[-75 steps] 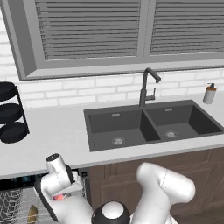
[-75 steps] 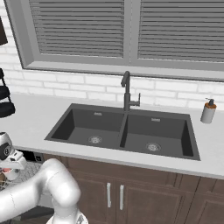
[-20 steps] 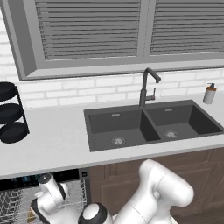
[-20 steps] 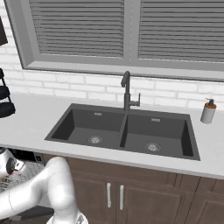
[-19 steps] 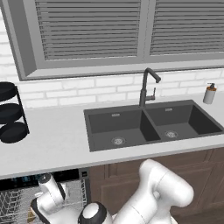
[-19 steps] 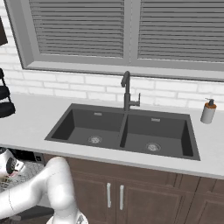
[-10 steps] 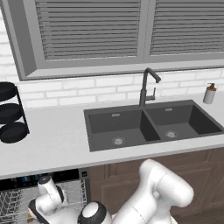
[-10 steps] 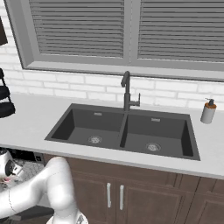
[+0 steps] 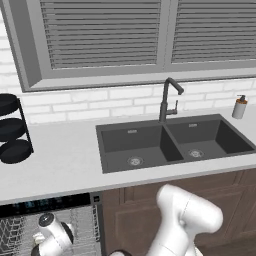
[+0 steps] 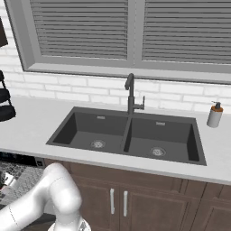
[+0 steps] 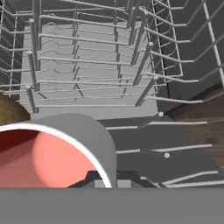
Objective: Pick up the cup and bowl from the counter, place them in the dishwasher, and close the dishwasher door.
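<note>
My gripper [image 11: 108, 178] is shut on the cup [image 11: 48, 157], white with a coral-red inside, gripping its rim low inside the dishwasher. The silver wire rack [image 11: 92, 78] spreads right under the cup. The brown bowl [image 11: 9, 112] shows partly at the left edge of the hand view, beside the cup. In the left base view my hand [image 9: 54, 234] hangs down among the rack wires [image 9: 82, 225], under the black control strip [image 9: 45, 204] of the dishwasher [image 10: 18, 161]. The dishwasher door is partly in view, folded down open under the rack. The grey-white counter [image 9: 55, 160] runs above.
A dark double sink [image 9: 170, 142] with a black faucet [image 9: 167, 100] is set in the counter. A soap dispenser [image 9: 240, 106] stands at the far right, a black tiered stand [image 9: 12, 130] at the far left. Brown wooden cabinets [image 9: 135, 210] border the dishwasher's right side.
My hand, with the cup in it, has sunk a little lower and to the left into the rack. The grip has stayed shut.
</note>
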